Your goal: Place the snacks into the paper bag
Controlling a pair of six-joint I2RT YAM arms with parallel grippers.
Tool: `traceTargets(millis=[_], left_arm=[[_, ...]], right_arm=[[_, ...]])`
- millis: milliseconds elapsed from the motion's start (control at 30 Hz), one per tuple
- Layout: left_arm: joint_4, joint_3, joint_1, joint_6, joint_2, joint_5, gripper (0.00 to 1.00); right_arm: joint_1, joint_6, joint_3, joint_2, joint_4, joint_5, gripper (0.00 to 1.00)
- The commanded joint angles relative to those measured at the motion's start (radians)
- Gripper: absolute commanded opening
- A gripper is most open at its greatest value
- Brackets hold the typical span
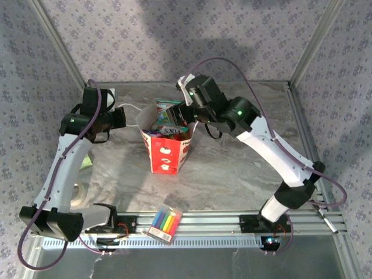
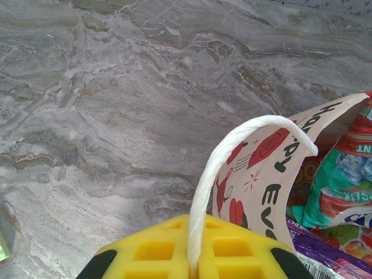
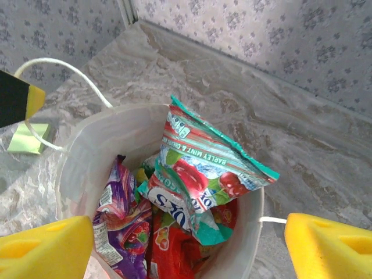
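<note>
My right gripper (image 3: 189, 249) hangs spread wide over the paper bag (image 3: 87, 157), the teal-white packet (image 3: 203, 168) poking up at 12 o'clock between my fingers, long axis 11 to 5, while my left gripper (image 2: 195, 256), at the bag's 9 o'clock, pinches the string handle (image 2: 232, 139).
</note>
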Motion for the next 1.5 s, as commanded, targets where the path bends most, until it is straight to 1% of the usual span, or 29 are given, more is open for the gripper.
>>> traceTargets(millis=[0, 67, 133, 300, 400, 567, 800, 933, 1000, 1200, 1400, 1467], left_arm=[[0.003, 0.032, -0.004, 0.005, -0.007, -0.003, 0.09], [0.001, 0.036, -0.004, 0.006, -0.006, -0.002, 0.09], [0.0, 0.038, -0.004, 0.006, -0.005, -0.002, 0.09], [0.0, 0.033, -0.004, 0.007, -0.003, -0.001, 0.09], [-0.001, 0.03, -0.004, 0.009, -0.001, -0.001, 0.09], [0.0, 0.02, -0.004, 0.011, -0.002, -0.002, 0.09], [0.0, 0.012, -0.003, 0.017, -0.004, -0.007, 0.09], [0.003, 0.009, -0.004, 0.02, -0.001, -0.008, 0.09], [0.003, 0.012, -0.004, 0.022, 0.003, -0.008, 0.09], [0.008, 0.007, -0.004, 0.023, 0.011, -0.006, 0.09], [0.008, 0.01, -0.004, 0.027, 0.013, -0.003, 0.09], [0.004, 0.009, -0.004, 0.03, 0.012, -0.007, 0.09]], right_arm=[[-0.015, -0.008, -0.049, -0.042, 0.032, 0.04, 0.87], [-0.035, -0.002, -0.088, -0.067, 0.068, 0.032, 0.86], [-0.056, 0.014, -0.113, -0.071, 0.087, -0.006, 0.82], [-0.07, 0.045, -0.099, -0.008, 0.095, -0.096, 0.7], [-0.063, 0.049, -0.07, 0.04, 0.094, -0.135, 0.69], [-0.056, 0.044, -0.031, 0.103, 0.085, -0.14, 0.7], [-0.055, 0.099, 0.034, 0.184, -0.029, -0.114, 0.7], [-0.056, 0.137, 0.02, 0.183, -0.054, -0.121, 0.63], [-0.056, 0.161, -0.001, 0.173, -0.057, -0.128, 0.61], [-0.062, 0.217, -0.063, 0.171, -0.063, -0.141, 0.61], [-0.079, 0.225, -0.053, 0.223, -0.062, -0.163, 0.61], [-0.083, 0.224, -0.052, 0.234, -0.047, -0.175, 0.58]])
